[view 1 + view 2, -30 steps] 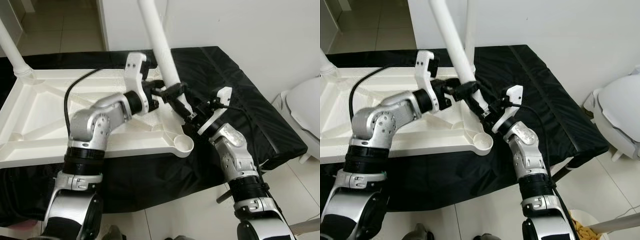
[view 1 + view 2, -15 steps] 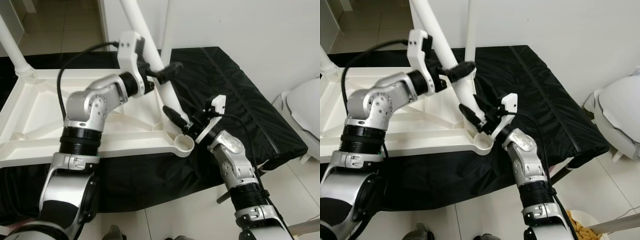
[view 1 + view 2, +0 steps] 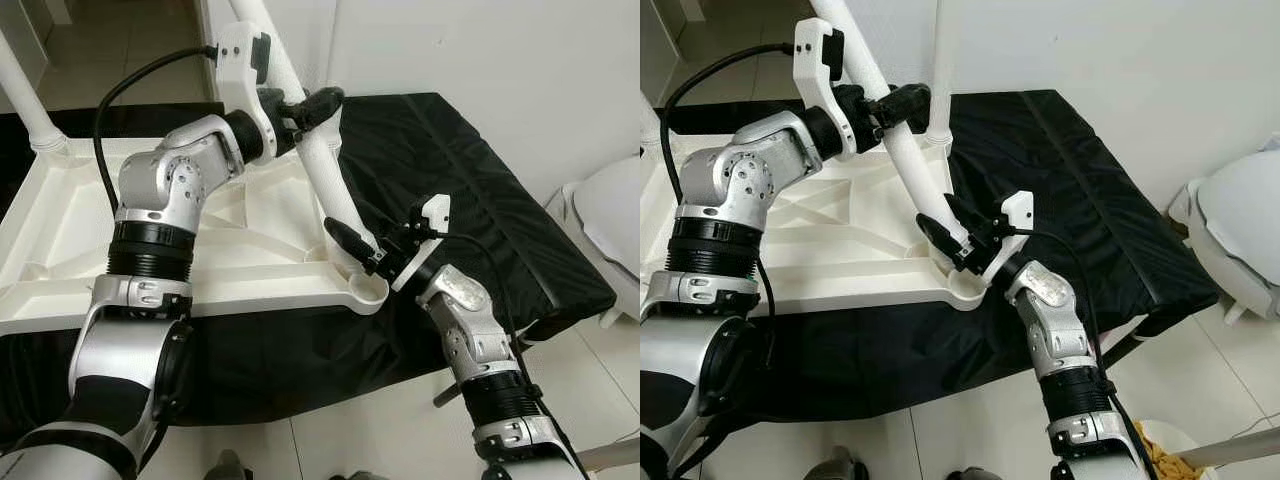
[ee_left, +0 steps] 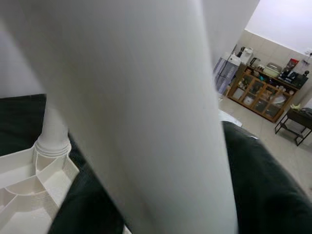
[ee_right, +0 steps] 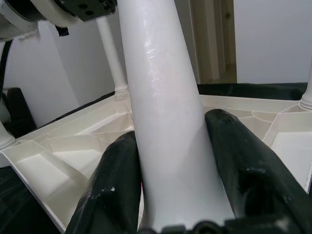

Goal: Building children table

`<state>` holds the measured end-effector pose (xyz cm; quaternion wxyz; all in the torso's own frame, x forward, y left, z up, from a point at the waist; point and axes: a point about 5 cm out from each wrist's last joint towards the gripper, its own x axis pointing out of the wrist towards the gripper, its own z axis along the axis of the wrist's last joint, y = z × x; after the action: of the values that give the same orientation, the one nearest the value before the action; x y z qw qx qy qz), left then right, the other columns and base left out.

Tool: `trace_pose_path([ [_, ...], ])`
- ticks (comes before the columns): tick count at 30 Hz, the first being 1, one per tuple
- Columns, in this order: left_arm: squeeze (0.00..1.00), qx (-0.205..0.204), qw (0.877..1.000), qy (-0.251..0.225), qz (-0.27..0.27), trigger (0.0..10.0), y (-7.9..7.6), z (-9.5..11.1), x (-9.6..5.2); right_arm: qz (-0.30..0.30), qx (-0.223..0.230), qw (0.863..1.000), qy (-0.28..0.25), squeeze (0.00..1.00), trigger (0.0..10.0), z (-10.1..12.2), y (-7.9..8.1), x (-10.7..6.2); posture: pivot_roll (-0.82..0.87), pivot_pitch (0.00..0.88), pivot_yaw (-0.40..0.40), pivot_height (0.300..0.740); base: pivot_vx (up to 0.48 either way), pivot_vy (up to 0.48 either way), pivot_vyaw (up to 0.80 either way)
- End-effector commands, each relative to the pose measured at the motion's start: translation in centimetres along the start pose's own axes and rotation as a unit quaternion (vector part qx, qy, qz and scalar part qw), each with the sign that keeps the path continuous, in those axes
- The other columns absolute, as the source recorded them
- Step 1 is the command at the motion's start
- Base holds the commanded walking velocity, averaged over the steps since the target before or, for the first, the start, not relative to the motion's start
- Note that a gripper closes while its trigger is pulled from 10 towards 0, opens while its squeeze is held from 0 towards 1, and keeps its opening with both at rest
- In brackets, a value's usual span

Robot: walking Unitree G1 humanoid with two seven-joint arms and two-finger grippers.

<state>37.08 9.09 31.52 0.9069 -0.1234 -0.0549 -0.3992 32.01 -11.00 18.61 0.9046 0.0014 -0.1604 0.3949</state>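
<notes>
Table leg point(image 3: 322, 170), a smooth white tapered plastic tube, leans over the near right corner of the upturned tabletop point(image 3: 90, 240). The left claw point(image 3: 318, 103) clenches the leg high up; the right claw point(image 3: 350, 240) grasps it low, one black finger point(image 5: 109, 190) on each side, just above the round corner socket point(image 3: 368, 290). Two more white legs point(image 3: 25, 100) stand upright in far corners. The ribbed white tabletop lies on a worktop draped in glossy black cloth point(image 3: 450, 170).
</notes>
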Motion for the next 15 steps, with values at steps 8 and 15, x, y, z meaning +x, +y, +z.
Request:
trace_pose_path([
  [8, 0.00, 0.073, 0.995, -0.025, -0.065, 0.0, -3.0, 1.8, 0.5, -0.011, -0.042, 0.996, 0.075, 0.00, 10.0, 0.4, -0.9, 0.8, -0.03, 0.055, -0.040, 0.740, 0.000, 0.000, 0.00],
  [15, 0.00, 0.120, 0.988, -0.018, -0.097, 10.0, -5.5, 1.9, 0.8, -0.009, -0.034, 0.996, 0.080, 1.00, 10.0, 1.4, -1.5, 1.4, -0.03, 0.058, -0.046, 0.740, 0.000, 0.000, 0.00],
])
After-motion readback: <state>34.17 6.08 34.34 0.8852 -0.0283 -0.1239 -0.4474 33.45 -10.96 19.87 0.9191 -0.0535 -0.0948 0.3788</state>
